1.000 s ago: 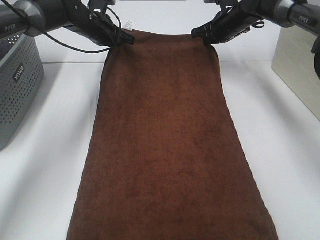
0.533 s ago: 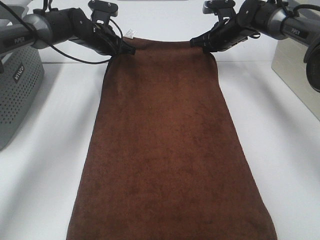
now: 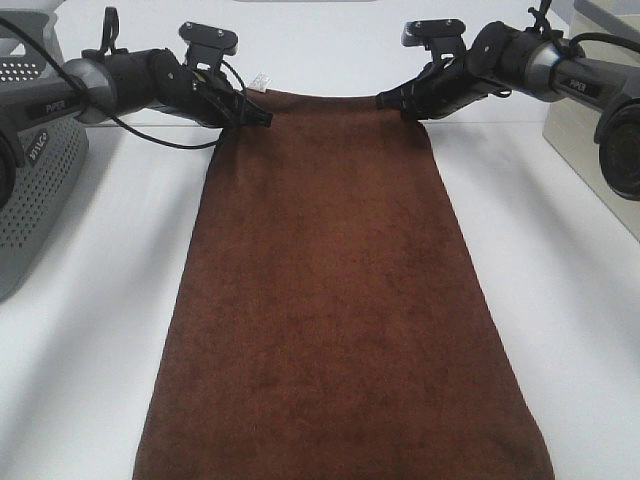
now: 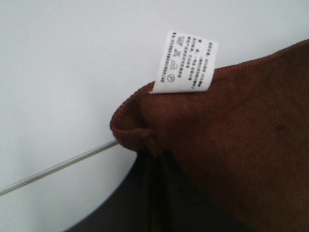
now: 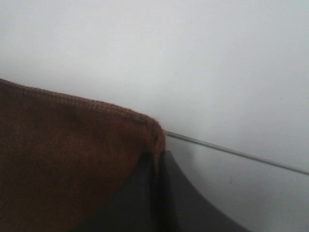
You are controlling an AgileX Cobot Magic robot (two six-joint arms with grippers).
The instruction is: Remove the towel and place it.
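The dark brown towel (image 3: 335, 290) lies long and narrow down the middle of the white table, its near end running off the view's bottom edge. My left gripper (image 3: 258, 115) is shut on its far left corner, beside the small white tag (image 3: 263, 79). My right gripper (image 3: 392, 98) is shut on its far right corner. The left wrist view shows the tag (image 4: 184, 62) and the pinched corner of the towel (image 4: 145, 137). The right wrist view shows the other corner of the towel (image 5: 155, 140) clamped between the fingers.
A grey perforated basket (image 3: 35, 170) stands at the left edge. A beige box (image 3: 595, 150) stands at the right edge. The white table (image 3: 90, 330) shows on both sides of the towel.
Both grippers have come down and slightly toward the near side with the towel's far corners, lowering its far edge toward the table.
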